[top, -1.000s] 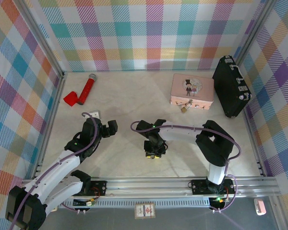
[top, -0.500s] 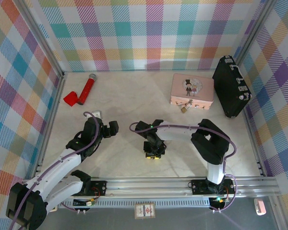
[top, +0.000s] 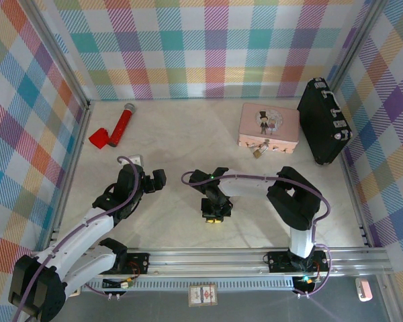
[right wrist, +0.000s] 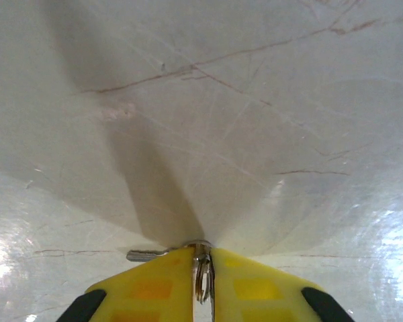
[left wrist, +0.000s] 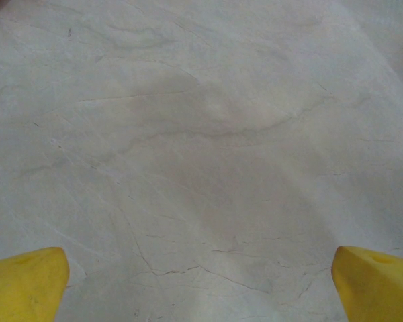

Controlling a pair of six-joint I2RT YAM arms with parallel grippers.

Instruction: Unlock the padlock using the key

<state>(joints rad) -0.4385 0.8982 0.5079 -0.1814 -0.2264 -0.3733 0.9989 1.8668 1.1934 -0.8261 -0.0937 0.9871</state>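
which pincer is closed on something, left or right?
The right pincer: its yellow fingers are pinched together on the key, down at the table. The left pincer stands wide open over bare table.

I have bare worktop [top: 181,141] through the middle, a wide lane from my grippers to the back wall [top: 215,54]. Back right is crowded: a pink tin [top: 269,124] with a padlock [top: 258,152] at its near edge, a black case [top: 323,121] just beside it along the right wall [top: 383,100]. A red tool [top: 114,129] lies back left, near the left wall [top: 27,134]. Between my left gripper [top: 151,176] and right gripper [top: 215,216] is a clear gap.
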